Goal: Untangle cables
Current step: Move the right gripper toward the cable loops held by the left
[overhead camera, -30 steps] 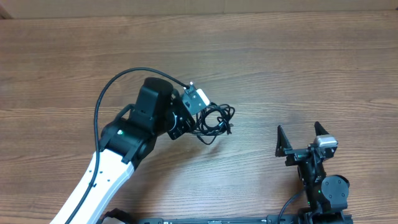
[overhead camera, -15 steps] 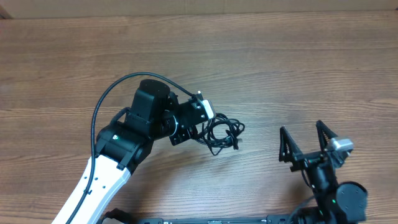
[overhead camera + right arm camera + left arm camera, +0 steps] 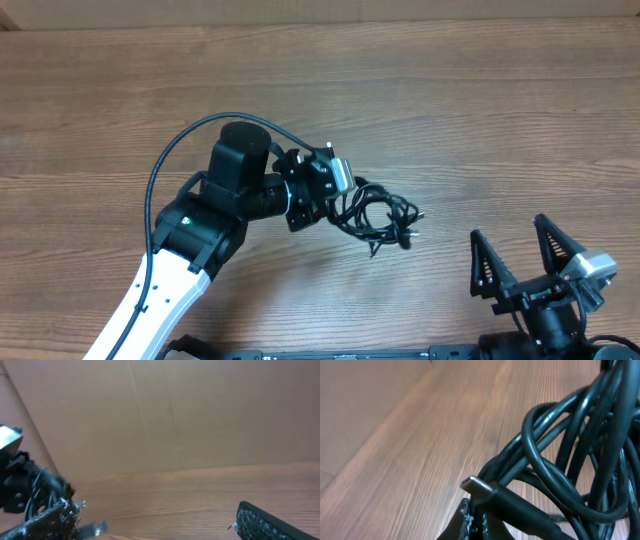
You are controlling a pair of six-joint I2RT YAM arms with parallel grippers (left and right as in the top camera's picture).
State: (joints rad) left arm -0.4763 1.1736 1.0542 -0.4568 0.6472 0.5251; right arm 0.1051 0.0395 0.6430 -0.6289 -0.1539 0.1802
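Observation:
The cables [image 3: 378, 216] are a knot of thin black cords hanging from my left gripper [image 3: 338, 205] at the table's middle. In the left wrist view the gripper [image 3: 474, 521] is shut on one cord just behind its silver-tipped plug [image 3: 476, 485], and the rest of the cable loops [image 3: 570, 455] fill the right side. My right gripper [image 3: 508, 230] stands wide open at the bottom right, apart from the knot, with nothing between its fingers. The right wrist view shows that gripper [image 3: 155, 527] spread over bare wood.
The wooden table [image 3: 480, 110] stretches all round. A cardboard wall [image 3: 190, 415] stands behind it. The left arm's thick black wire [image 3: 170, 160] arches over its wrist. The left arm's wrist [image 3: 15, 480] shows at the left edge of the right wrist view.
My left gripper has carried the knot of cables to the right. The right arm has swung right and toward the table's near edge, its jaws still wide.

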